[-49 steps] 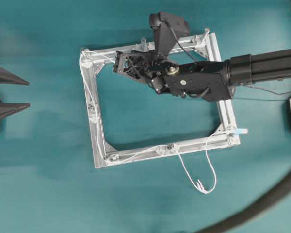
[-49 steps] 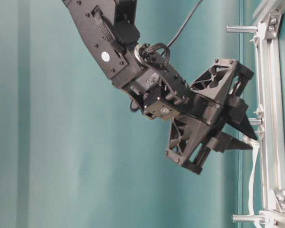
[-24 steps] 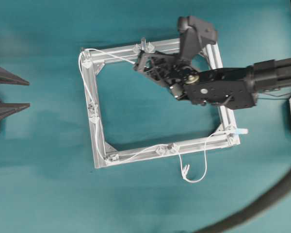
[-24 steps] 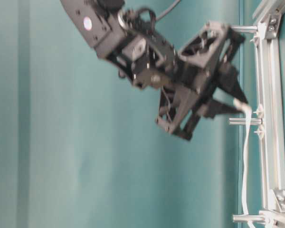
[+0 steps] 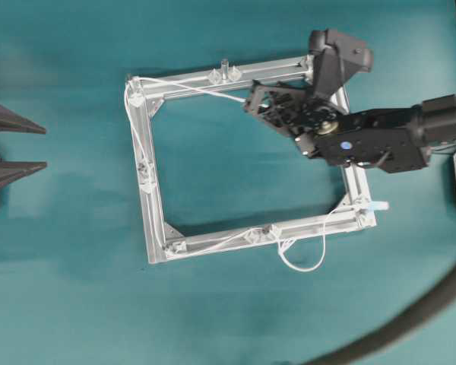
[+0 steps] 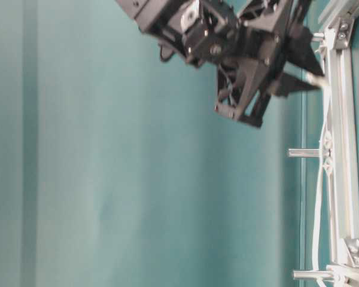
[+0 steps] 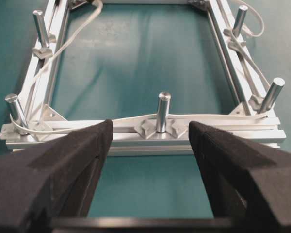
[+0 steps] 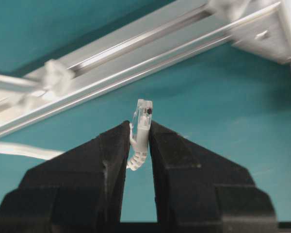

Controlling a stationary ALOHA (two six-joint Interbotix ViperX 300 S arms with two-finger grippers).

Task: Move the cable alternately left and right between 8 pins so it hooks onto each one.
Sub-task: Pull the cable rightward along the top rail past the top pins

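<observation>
Here the right tool (image 8: 139,141) clamps the cable (image 8: 141,127) by its plug; left tool (image 7: 148,141) gapes apart

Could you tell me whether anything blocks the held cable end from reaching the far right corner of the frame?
Nothing visible does. The right gripper is shut on the cable by its plug, beside the top rail of the frame. Only bare mat shows between the plug and that corner.
</observation>
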